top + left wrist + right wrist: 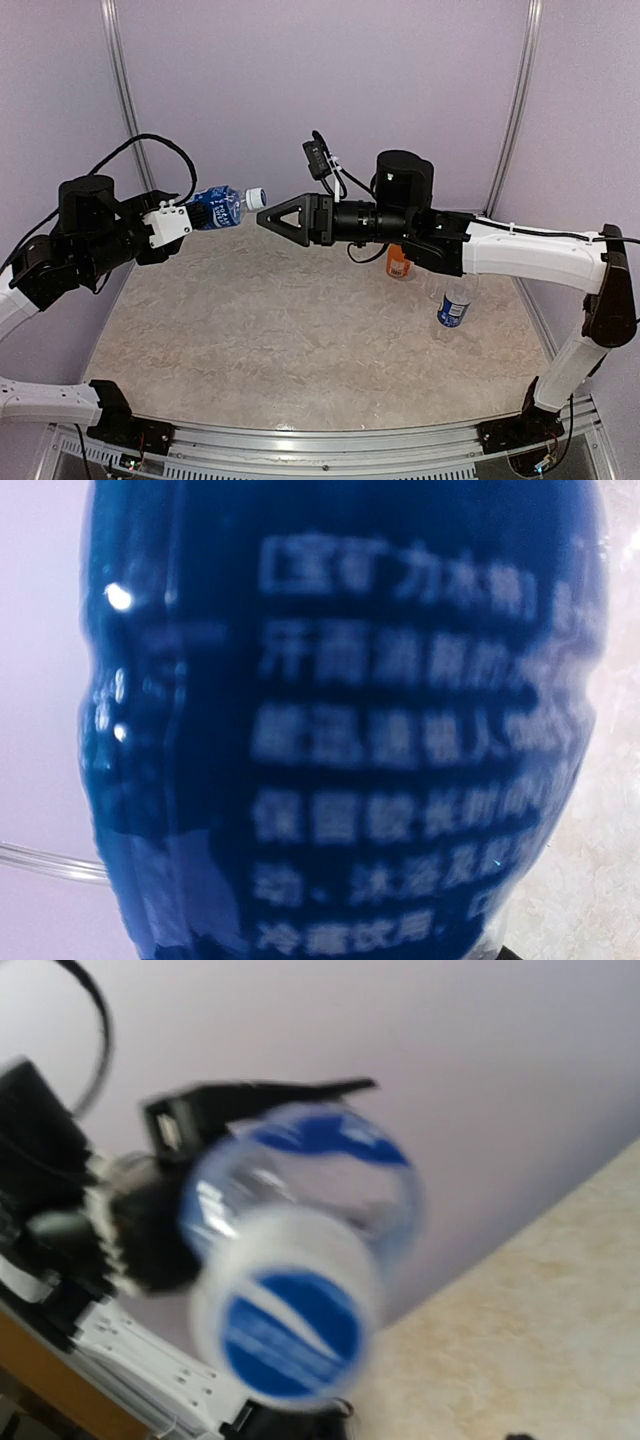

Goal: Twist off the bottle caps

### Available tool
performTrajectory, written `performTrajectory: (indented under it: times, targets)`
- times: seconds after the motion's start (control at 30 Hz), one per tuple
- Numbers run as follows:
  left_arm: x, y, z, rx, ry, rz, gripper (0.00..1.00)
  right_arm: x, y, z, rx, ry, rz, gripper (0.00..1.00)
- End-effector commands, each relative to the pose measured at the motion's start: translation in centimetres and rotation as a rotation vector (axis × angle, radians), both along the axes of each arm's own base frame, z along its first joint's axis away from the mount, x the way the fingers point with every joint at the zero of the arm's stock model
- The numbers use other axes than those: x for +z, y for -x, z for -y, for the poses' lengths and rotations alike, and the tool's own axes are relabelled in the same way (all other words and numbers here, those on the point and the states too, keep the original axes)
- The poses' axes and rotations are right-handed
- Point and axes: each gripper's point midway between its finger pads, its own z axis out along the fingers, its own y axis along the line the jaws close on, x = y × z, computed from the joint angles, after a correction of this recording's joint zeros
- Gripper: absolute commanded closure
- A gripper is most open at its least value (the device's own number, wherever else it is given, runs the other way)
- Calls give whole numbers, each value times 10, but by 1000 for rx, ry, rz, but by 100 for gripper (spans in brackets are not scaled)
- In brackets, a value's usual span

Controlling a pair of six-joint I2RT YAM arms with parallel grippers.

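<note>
My left gripper (pixel 188 216) is shut on a clear bottle with a blue label (pixel 216 208) and holds it level in the air, its white cap (pixel 256 197) pointing right. The label (pixel 340 730) fills the left wrist view and hides the fingers. My right gripper (pixel 264 219) is open and empty, its tip just right of and slightly below the cap, apart from it. In the right wrist view the blurred cap (pixel 290 1330) faces the camera up close. A short orange bottle (pixel 398 262) and a second blue-labelled bottle (pixel 453 303) stand under the right arm. The unlabelled bottle is hidden.
The table has a beige marbled top (pixel 300 340), with purple walls behind and at the sides. The right arm (pixel 500 250) stretches across the back right above the standing bottles. A black cable (pixel 150 140) loops above the left arm.
</note>
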Motion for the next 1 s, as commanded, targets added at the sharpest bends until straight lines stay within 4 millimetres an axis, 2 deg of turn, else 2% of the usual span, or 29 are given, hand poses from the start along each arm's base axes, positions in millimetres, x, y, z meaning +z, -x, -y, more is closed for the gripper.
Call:
performTrajectory:
  times: [0.0, 0.2, 0.23, 0.33, 0.4, 0.53, 0.57, 0.63, 0.7, 0.73, 0.8, 0.9, 0.97]
  targets:
    - [4, 0, 0, 0, -3, 32, 62, 25, 1, -5, 22, -58, -14, 29]
    - [3, -1, 2, -5, -14, 33, 62, 23, -9, -17, 26, -37, -60, 38]
    - [2, -1, 2, -6, -16, 31, 62, 23, -11, -17, 23, -36, -63, 42]
    - [3, -1, 2, -4, -15, 34, 61, 24, -16, -17, 27, -47, -80, 63]
    - [3, -1, 2, -4, -16, 34, 62, 25, -15, -17, 37, -49, -81, 71]
    - [2, -1, 1, -6, -20, 31, 62, 23, -14, -18, 45, -43, -79, 96]
    - [1, 0, 2, -9, -21, 29, 62, 21, -14, -18, 46, -37, -75, 100]
    - [-1, 2, 4, -23, -17, 17, 62, 20, -13, -18, 48, -21, -48, 100]
    - [-3, 11, 5, -51, 12, -43, 62, 18, -9, -18, 44, 17, 33, 100]
    - [-13, 19, 6, -70, 22, -116, 62, 14, -6, -20, 32, 61, 110, 100]
    - [-14, 44, 10, -135, 85, -260, 62, 5, 7, -24, -6, 185, 318, 100]
    - [-20, 80, 15, -224, 143, -454, 62, -8, 57, -30, 91, 294, 734, 100]
    - [-23, 102, 19, -300, 157, -553, 62, -15, 83, -27, 120, 312, 931, 100]
